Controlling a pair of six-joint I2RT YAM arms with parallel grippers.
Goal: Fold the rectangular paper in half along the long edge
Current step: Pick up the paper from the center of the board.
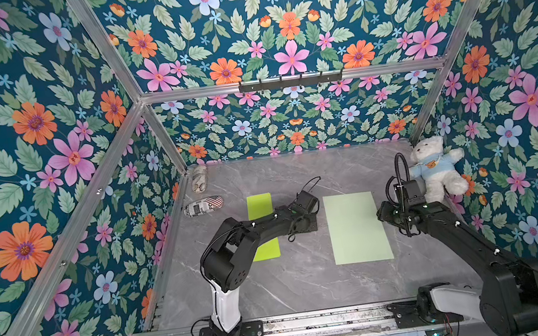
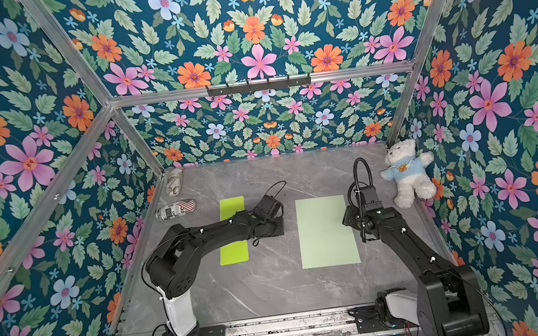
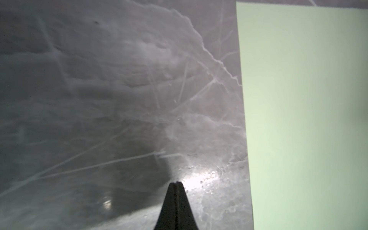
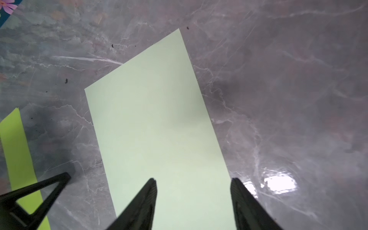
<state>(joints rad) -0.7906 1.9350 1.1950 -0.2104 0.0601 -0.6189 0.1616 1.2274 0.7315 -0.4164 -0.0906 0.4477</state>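
Jaws first: my left jaws are pressed together with nothing between them, their tip over bare tabletop (image 3: 99,99), just beside one long edge of the pale green rectangular paper (image 3: 302,119); whether the tip touches the surface I cannot tell. My right jaws stand apart and hold nothing; in the right wrist view one finger is over the paper (image 4: 155,129) and its mate sits at the paper's other long edge, so that edge falls between them. The paper lies flat and unfolded on the grey marble tabletop in both top views (image 1: 357,228) (image 2: 326,231), between my left arm (image 1: 257,228) and my right arm (image 1: 461,239), its long edges running away from my bases. Outward to my left, a narrower lime-green sheet (image 1: 260,208) lies partly under the left arm. Beyond it, near the left wall, lie a newsprint-patterned pouch (image 1: 203,206) and, farther back, a second pouch (image 1: 200,179). In the far right corner a white teddy bear (image 1: 436,165) in a blue shirt sits against the wall.
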